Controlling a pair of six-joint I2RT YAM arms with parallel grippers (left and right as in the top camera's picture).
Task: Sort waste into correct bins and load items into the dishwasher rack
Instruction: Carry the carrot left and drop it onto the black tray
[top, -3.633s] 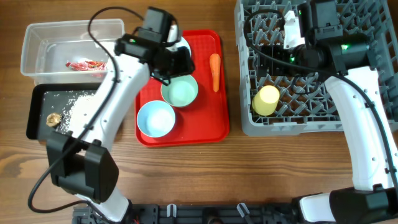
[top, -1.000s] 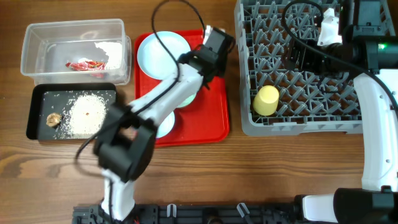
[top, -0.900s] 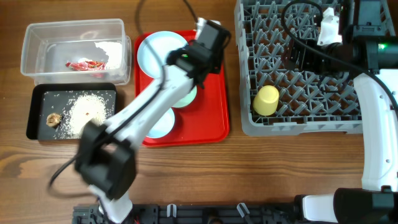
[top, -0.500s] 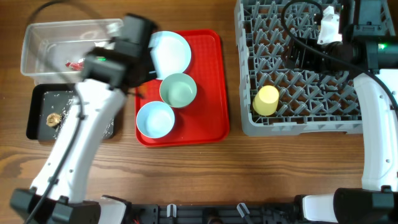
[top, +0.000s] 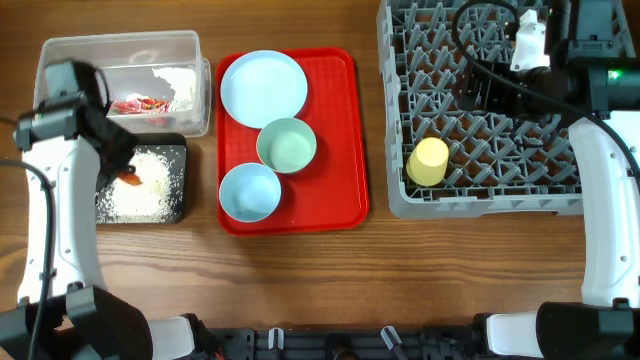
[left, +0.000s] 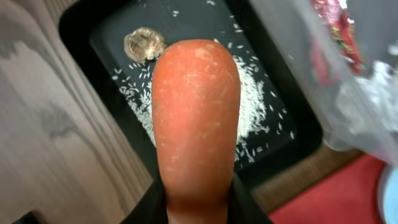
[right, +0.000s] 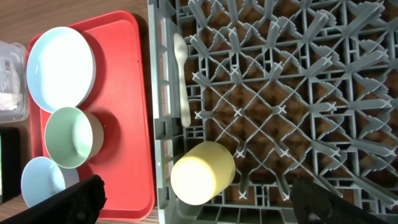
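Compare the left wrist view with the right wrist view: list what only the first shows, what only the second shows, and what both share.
Only the left wrist view shows the carrot, close up, with the rice grains, the brown scrap and the red wrapper beyond it. Only the right wrist view shows the grey rack, the yellow cup in it, a white spoon near its edge, the plate, the mint bowl and the pale-blue bowl. Both show the red tray, part of the clear tub and the wooden table.
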